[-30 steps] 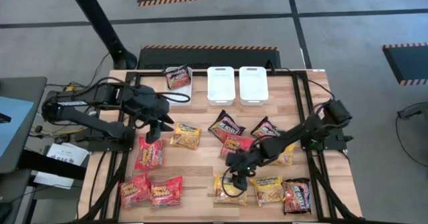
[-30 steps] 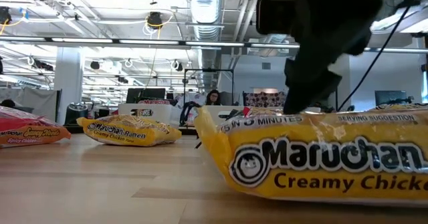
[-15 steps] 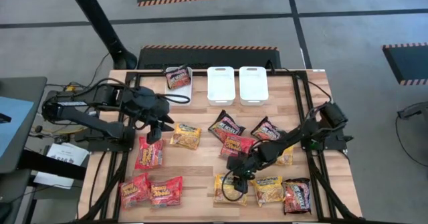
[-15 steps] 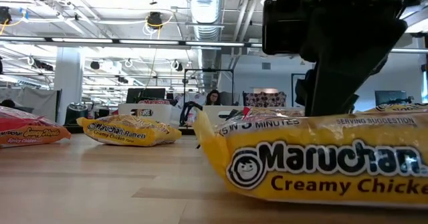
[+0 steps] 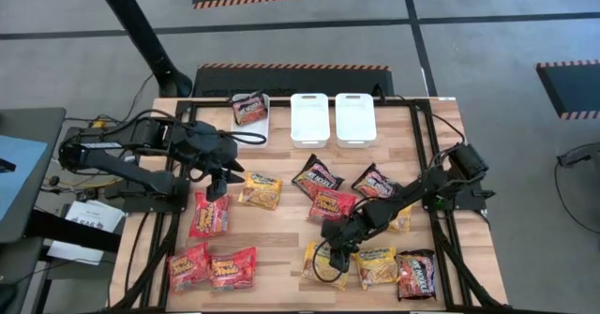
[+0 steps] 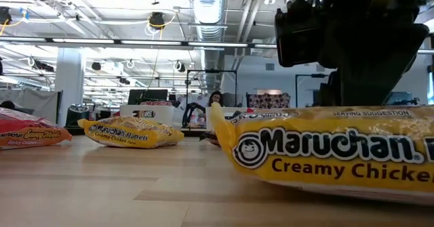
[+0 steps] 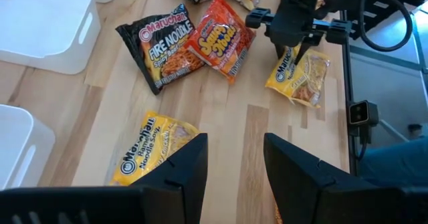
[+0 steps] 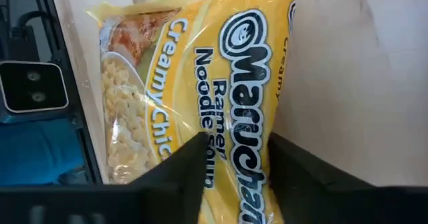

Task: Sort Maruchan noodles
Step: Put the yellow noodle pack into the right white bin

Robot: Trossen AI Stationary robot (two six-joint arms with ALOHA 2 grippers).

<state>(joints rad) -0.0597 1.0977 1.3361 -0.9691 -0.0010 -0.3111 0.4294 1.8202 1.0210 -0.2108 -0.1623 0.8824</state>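
Maruchan packets in red, yellow and dark wrappers lie flat across the table. My right gripper (image 5: 336, 253) stands over a yellow Creamy Chicken packet (image 5: 319, 265) near the table's near edge and is closing on it. That packet fills the low view (image 6: 325, 159), with the dark gripper (image 6: 359, 85) behind it. My left gripper (image 5: 217, 181) hangs open over bare wood, just left of another yellow packet (image 5: 260, 190), which also shows under its fingers (image 7: 150, 150). One dark packet (image 5: 249, 108) sits in the left white bin (image 5: 263, 127). My right gripper has the yellow Creamy Chicken packet between its two fingers (image 8: 180, 177), coming from above and pointing down. The fingers stand across the wrapper (image 8: 234, 157), which narrows between them. The packet sits tilted, its underside still on the table (image 6: 352, 186).
Two more white bins (image 5: 310, 119) (image 5: 355, 117) stand at the far edge. Red packets (image 5: 208, 214) (image 5: 211, 267) lie at the near left. Dark and red packets (image 5: 323, 187) lie mid-table; yellow (image 5: 378, 265) and dark (image 5: 415, 274) ones crowd beside the packet under my right gripper. Black rails frame the table.
My right gripper has moved a little toward the near edge and down onto the yellow Creamy Chicken packet. The packet has turned about on the table and slid a short way, no longer lying square to the edge.
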